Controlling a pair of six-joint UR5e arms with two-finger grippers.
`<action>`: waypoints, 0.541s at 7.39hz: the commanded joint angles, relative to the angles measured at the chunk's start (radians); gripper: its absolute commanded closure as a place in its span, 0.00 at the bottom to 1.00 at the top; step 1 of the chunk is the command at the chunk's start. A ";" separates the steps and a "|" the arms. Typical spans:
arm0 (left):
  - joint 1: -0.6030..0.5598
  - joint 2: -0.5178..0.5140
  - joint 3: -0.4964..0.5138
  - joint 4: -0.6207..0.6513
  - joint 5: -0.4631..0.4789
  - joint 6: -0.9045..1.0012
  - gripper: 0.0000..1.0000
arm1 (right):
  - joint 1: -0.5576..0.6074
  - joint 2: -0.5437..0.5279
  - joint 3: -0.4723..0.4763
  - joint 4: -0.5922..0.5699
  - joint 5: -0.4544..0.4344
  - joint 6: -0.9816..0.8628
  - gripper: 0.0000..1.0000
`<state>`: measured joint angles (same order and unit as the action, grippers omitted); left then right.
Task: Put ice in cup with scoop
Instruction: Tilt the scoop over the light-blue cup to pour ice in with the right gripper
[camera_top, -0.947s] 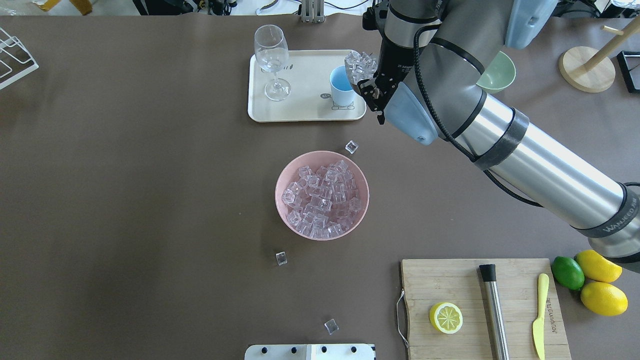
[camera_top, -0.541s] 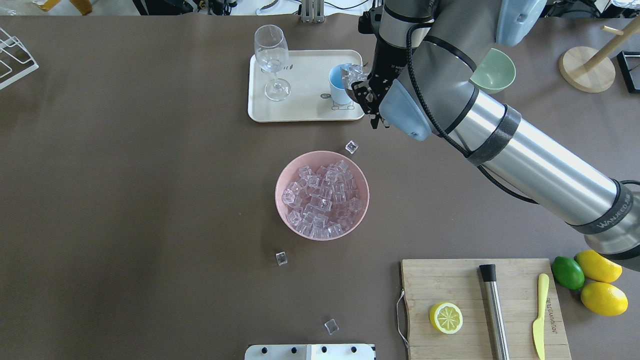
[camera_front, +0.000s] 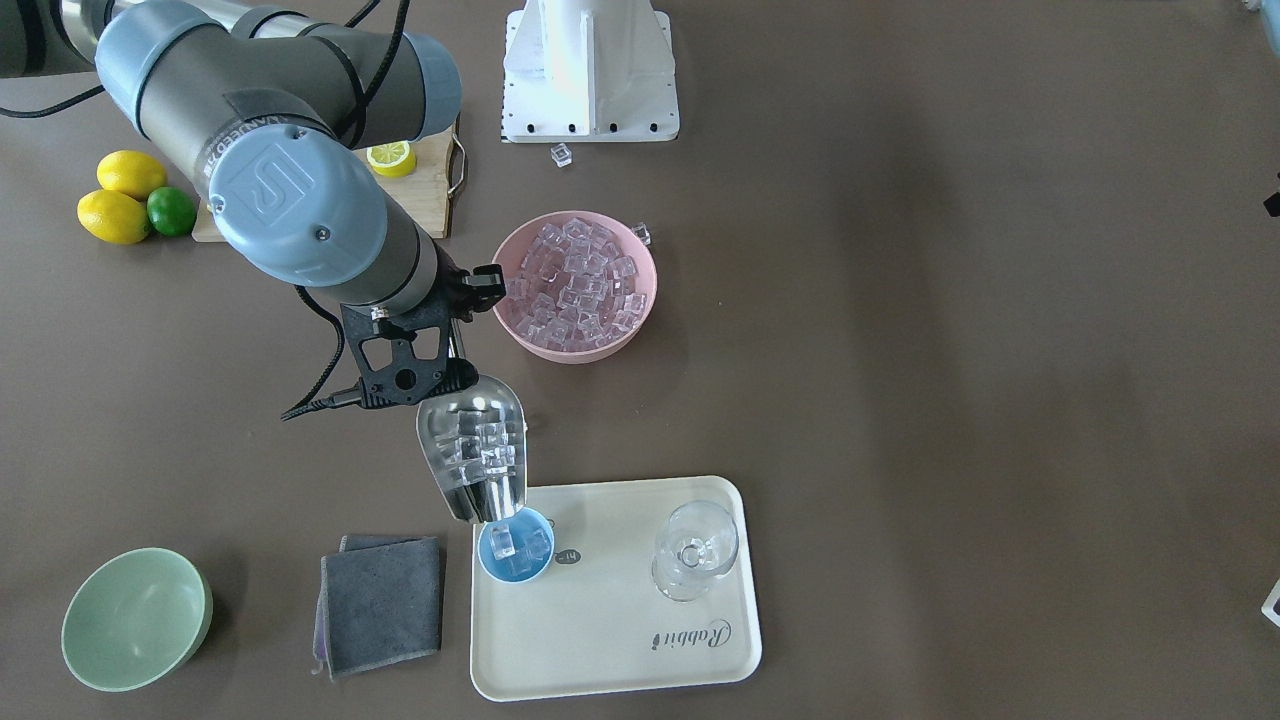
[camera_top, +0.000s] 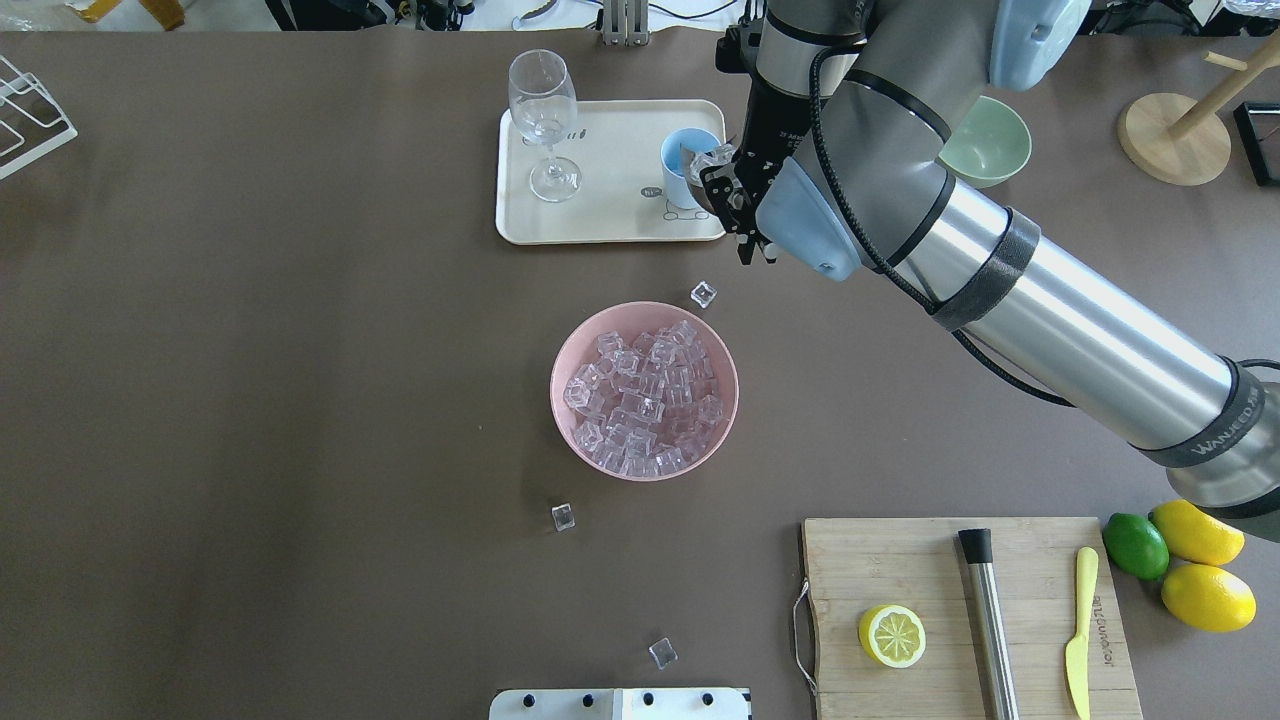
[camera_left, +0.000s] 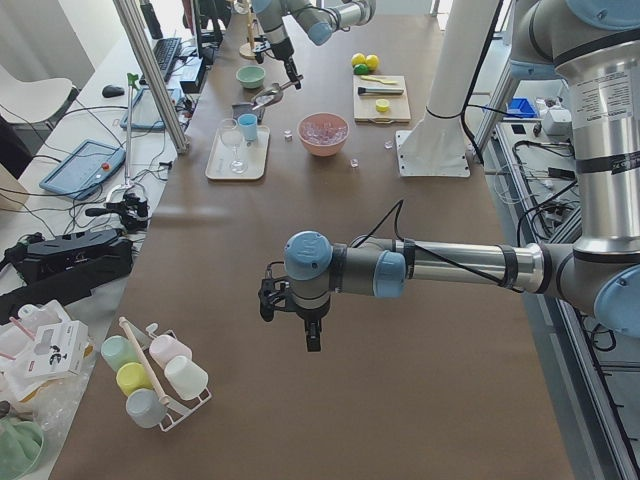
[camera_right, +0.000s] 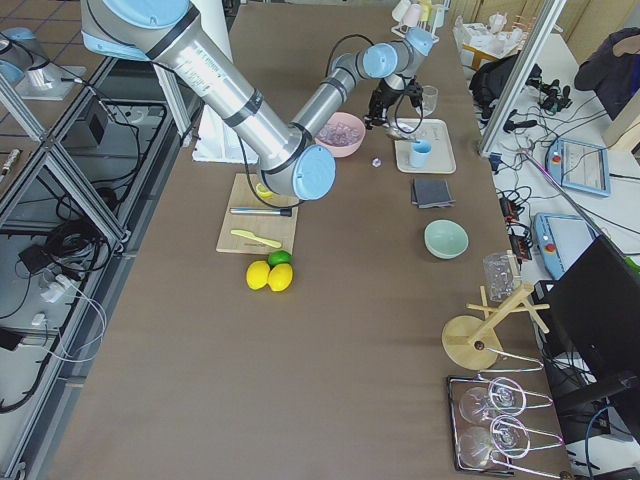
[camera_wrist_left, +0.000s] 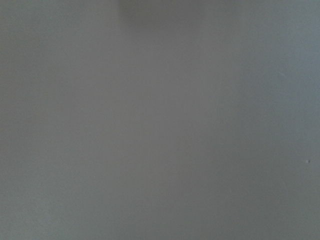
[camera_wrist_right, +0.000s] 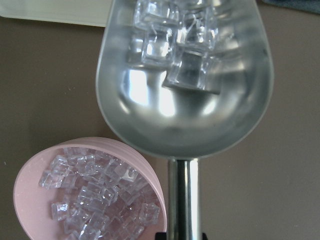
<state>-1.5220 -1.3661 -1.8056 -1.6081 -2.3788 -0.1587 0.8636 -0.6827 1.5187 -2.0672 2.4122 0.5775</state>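
On the tray (camera_top: 610, 200), far from the robot: wine glass (camera_top: 545, 120) at the robot's-left end, cup (camera_top: 678, 178) at the right end with ice (camera_front: 515, 545) in it and the scoop (camera_front: 475, 455), more ice inside, tipped mouth-down over its rim. Nearer the robot, in the middle, a bowl (camera_top: 556, 385) full of ice, with three loose cubes (camera_top: 703, 294) around it. Right of the tray, a cloth (camera_front: 382, 603), then an empty bowl (camera_top: 995, 140); at the near right, a cutting board (camera_top: 900, 560) bearing a lemon half (camera_top: 891, 635), a cylinder (camera_top: 988, 620) and a knife (camera_top: 1079, 630), two lemons (camera_top: 1200, 535) and a lime (camera_top: 1135, 545) beside it.

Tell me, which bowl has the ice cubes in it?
The pink bowl, heaped with clear ice. The pale green bowl beside the grey cloth is empty.
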 joint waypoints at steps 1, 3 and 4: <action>-0.006 -0.005 0.008 0.001 -0.026 -0.001 0.01 | 0.000 0.008 -0.002 -0.027 0.042 -0.001 1.00; -0.006 -0.007 0.008 0.001 -0.026 -0.002 0.01 | 0.002 0.017 -0.009 -0.033 0.050 -0.001 1.00; -0.006 -0.005 0.008 -0.001 -0.026 -0.004 0.01 | 0.008 0.040 -0.038 -0.045 0.066 -0.004 1.00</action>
<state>-1.5278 -1.3719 -1.7981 -1.6077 -2.4048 -0.1604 0.8646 -0.6688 1.5116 -2.0979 2.4585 0.5766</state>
